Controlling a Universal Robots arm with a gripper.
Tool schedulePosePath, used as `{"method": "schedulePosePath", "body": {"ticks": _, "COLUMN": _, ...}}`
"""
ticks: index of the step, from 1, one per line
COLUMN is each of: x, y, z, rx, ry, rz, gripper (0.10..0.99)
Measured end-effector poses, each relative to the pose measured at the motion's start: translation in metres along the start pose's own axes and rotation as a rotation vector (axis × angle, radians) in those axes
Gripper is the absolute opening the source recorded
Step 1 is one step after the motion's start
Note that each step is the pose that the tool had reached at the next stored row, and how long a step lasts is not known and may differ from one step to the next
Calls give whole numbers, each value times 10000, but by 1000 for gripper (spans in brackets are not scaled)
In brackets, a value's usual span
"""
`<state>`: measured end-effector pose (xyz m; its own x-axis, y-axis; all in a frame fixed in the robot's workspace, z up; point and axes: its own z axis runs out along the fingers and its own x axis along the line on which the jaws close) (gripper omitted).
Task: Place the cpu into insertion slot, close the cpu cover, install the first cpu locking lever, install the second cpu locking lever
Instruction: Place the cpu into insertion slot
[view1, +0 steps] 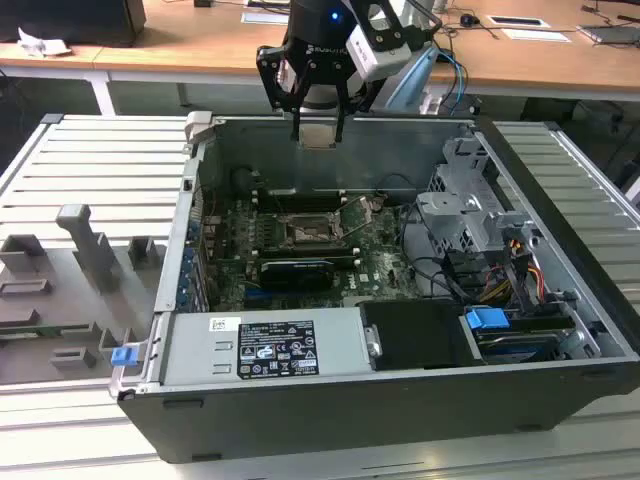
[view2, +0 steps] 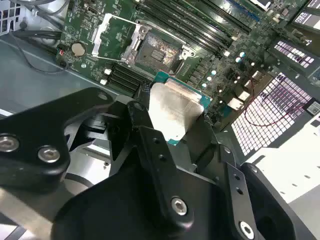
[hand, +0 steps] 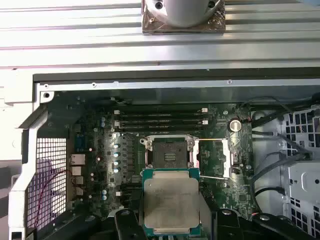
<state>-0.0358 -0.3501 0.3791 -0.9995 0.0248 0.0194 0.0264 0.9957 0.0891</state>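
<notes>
My gripper (view1: 318, 128) hangs above the back wall of the open computer case, shut on the cpu (view1: 317, 136), a pale silvery square chip. In both wrist views the cpu (hand: 171, 202) (view2: 175, 107) shows its flat face between the black fingers (view2: 142, 120). The insertion slot (view1: 305, 232) (hand: 167, 151) (view2: 157, 52) lies open and dark on the green board, well below the chip. The cpu cover (hand: 214, 157) (view2: 112, 35) is swung open beside the slot, its square window showing. A thin locking lever (hand: 215, 177) stands raised by the cover.
Long black memory slots (hand: 162, 117) run beside the socket. A grey power supply (view1: 265, 345) fills the case's front, and a drive cage with cables (view1: 480, 230) stands on the exterior view's right. Grey fixtures (view1: 85, 245) sit on the ribbed table at that view's left.
</notes>
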Motion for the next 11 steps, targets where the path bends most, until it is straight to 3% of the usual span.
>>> {"method": "schedulePosePath", "body": {"ticks": 11, "x": 0, "y": -1, "z": 15, "rx": 18, "ry": -3, "rz": 22, "gripper": 533}}
